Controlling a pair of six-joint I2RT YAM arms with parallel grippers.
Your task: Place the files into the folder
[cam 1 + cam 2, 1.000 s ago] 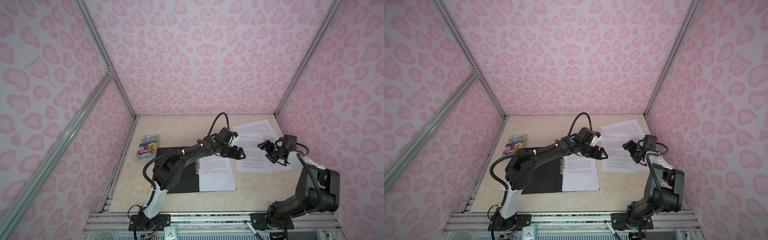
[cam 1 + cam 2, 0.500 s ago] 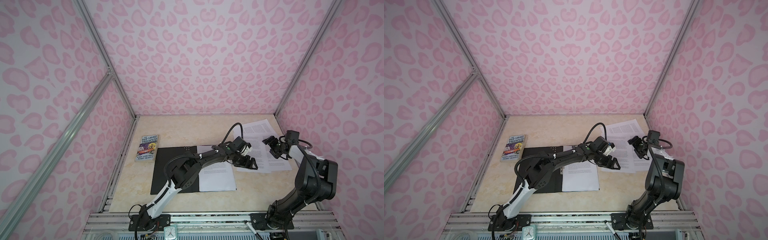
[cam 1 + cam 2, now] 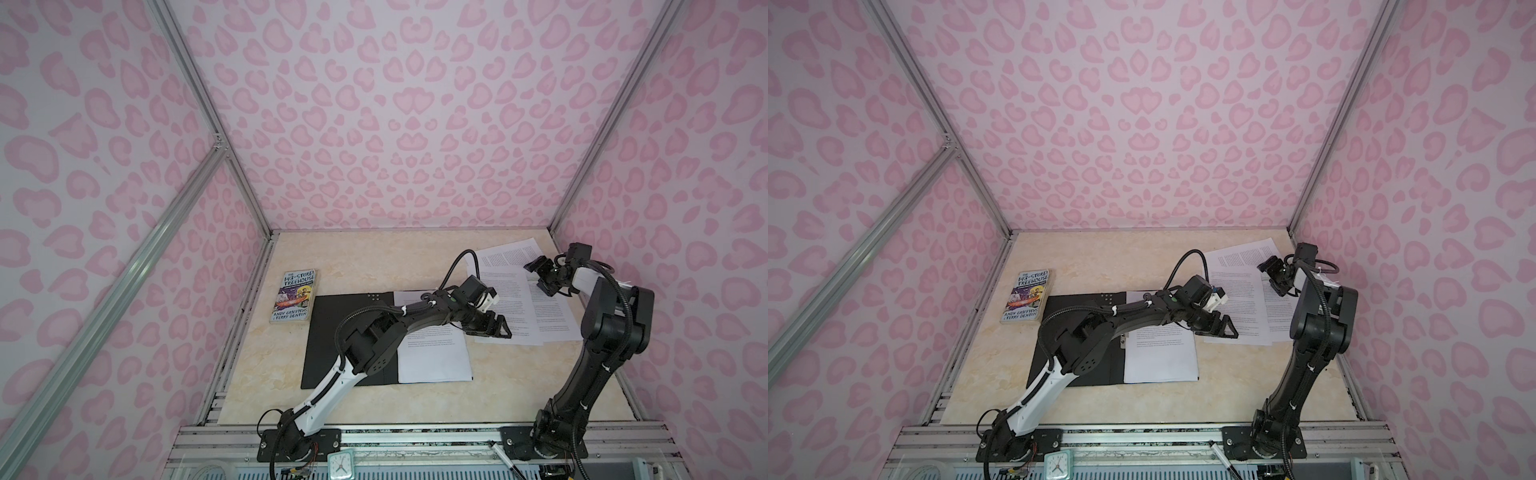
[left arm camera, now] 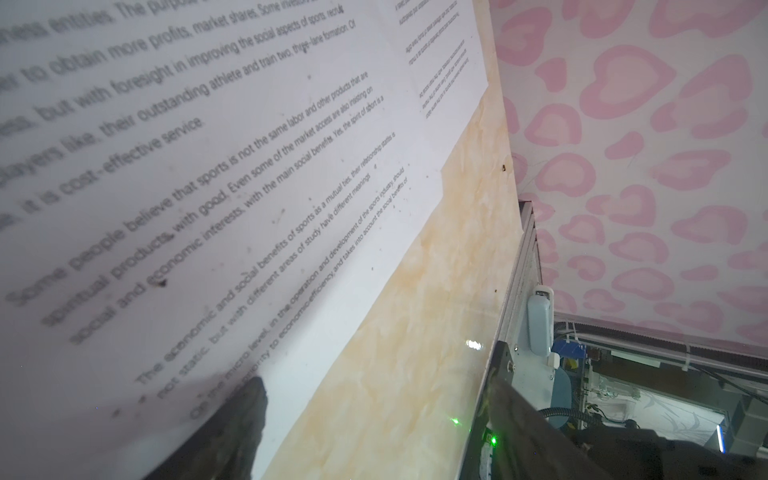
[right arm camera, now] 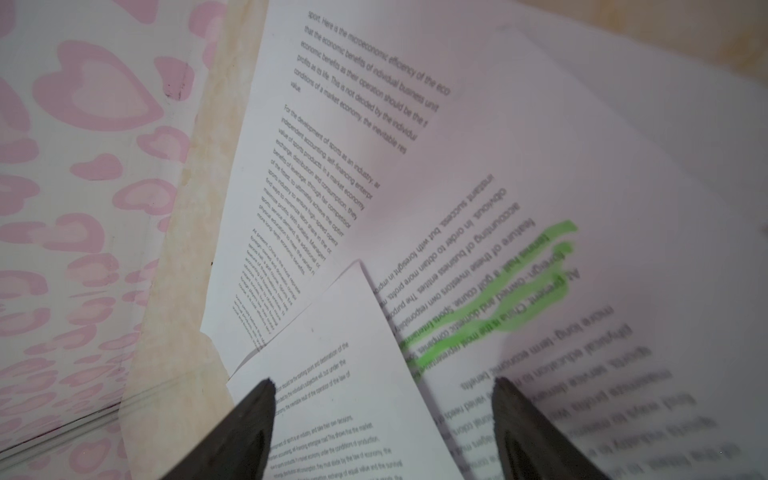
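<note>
Book (image 3: 294,296) cover reads "143-Storey Treehouse", Andy Griffiths, Terry Denton, left of centre. Files (image 3: 515,303) spread right of centre, one lying in the open folder (image 3: 345,332) mid-frame. Left gripper (image 3: 500,328) and right gripper (image 3: 539,275) have jaws apart over the files.

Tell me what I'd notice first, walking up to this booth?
The pink heart-print walls all round, then the left gripper and right gripper, both open, at the loose printed sheets on the far right of the table. A black folder lies mid-table, a colourful book beside it on the left.
</note>
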